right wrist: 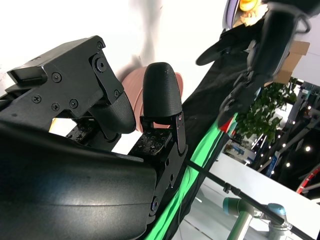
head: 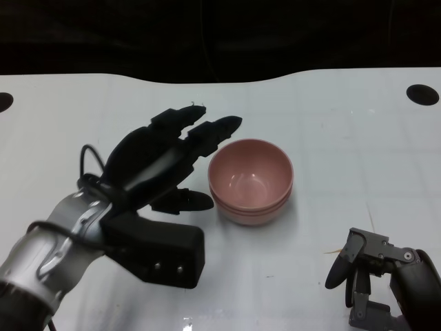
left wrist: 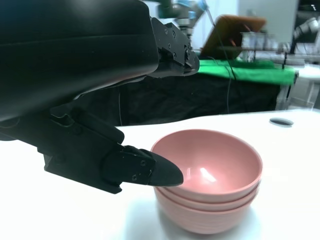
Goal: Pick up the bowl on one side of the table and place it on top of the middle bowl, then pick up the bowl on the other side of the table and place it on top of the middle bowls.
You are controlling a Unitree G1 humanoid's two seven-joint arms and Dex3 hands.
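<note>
You are looking at three nested pink plastic bowls sitting mid-bench, so both stacking steps appear done. Your left hand is hovering empty, fingers spread, at the stack's nine o'clock; your right hand is resting empty at five o'clock.

The setting is a robotics lab. The white tabletop carries a faint grid and a black round hole at the upper right of the head view, and black cloth hangs behind it. In the upper right of the left wrist view stand a green-covered bench, cables and cluttered equipment. At the bottom right of the right wrist view, a teal-jointed industrial robot arm appears, with a potted plant and a tripod-like stand at the right.
</note>
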